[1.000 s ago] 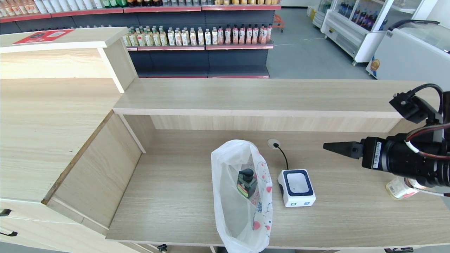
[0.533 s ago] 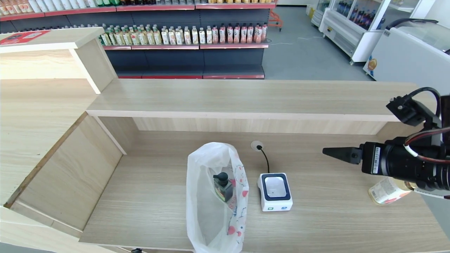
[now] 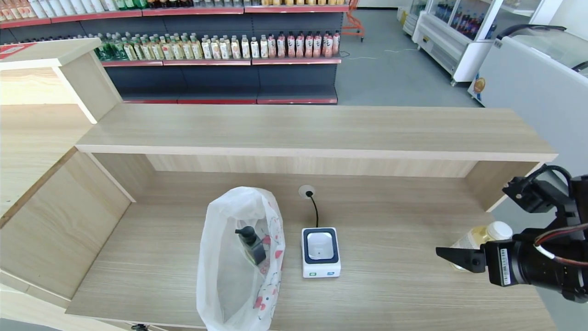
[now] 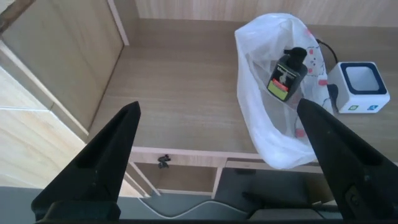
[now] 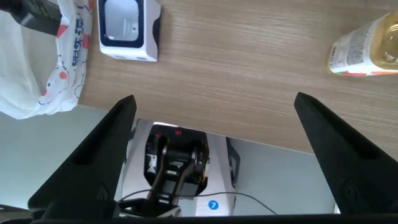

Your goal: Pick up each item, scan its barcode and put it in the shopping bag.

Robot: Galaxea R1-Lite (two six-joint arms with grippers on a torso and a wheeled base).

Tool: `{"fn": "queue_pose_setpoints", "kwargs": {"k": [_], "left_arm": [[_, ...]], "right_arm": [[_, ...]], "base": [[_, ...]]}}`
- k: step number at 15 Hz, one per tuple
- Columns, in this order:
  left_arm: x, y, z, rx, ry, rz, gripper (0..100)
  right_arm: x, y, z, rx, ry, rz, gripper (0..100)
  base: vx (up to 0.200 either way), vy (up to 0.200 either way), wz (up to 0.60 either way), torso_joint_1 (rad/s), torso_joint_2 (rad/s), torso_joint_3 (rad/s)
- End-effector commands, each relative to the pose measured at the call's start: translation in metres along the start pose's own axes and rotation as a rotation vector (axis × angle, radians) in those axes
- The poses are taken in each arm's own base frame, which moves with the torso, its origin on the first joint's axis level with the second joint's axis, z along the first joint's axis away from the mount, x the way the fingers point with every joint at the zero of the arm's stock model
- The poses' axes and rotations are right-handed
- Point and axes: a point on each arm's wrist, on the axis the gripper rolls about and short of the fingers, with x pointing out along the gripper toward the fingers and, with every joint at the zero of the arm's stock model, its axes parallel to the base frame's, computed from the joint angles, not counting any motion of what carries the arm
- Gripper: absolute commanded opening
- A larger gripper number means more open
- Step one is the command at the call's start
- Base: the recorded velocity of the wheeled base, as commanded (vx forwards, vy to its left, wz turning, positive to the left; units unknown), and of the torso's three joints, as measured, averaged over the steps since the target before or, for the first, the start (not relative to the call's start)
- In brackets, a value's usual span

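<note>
A clear bottle of yellow drink with a white cap stands upright near the right end of the wooden counter. My right gripper hangs open just in front of it, nothing between its fingers; in the right wrist view the right gripper is over the counter's front edge, the bottle off to one side. A white shopping bag stands open with a dark pump bottle inside. The white scanner sits beside the bag. My left gripper is open, above the counter's front edge near the bag.
A raised wooden ledge runs along the back of the counter, with side walls at both ends. The scanner's cable leads to a hole in the counter. Bare counter lies between scanner and bottle. Shop shelves and freezers stand beyond.
The head camera has moved to the right, sliding the whole scene leftward. My right arm has dropped lower, but is still well above the counter. Bag and scanner stay put.
</note>
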Motion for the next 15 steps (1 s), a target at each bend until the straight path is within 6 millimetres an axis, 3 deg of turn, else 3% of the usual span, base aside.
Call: {"fn": "queue_pose_setpoints", "kwargs": {"k": [1,3,15], "left_arm": [[0.0000,0.0000,0.0000,0.001,0.000,0.002,100],[0.0000,0.0000,0.0000,-0.002,0.000,0.000,100],[0.0000,0.0000,0.0000,-0.002,0.000,0.002,100]], "right_arm": [[-0.0065,-0.0006,-0.0024,0.000,-0.016,0.003,100],[-0.0079,-0.0008,-0.0027,0.001,-0.019,0.002,100],[-0.0037,-0.0033,-0.0086,0.000,0.026,-0.018,100]], "base": [[0.000,-0.200,0.00,0.002,0.00,0.002],[0.000,-0.200,0.00,0.005,0.00,-0.002],[-0.200,0.000,0.00,0.002,0.00,0.003]]}}
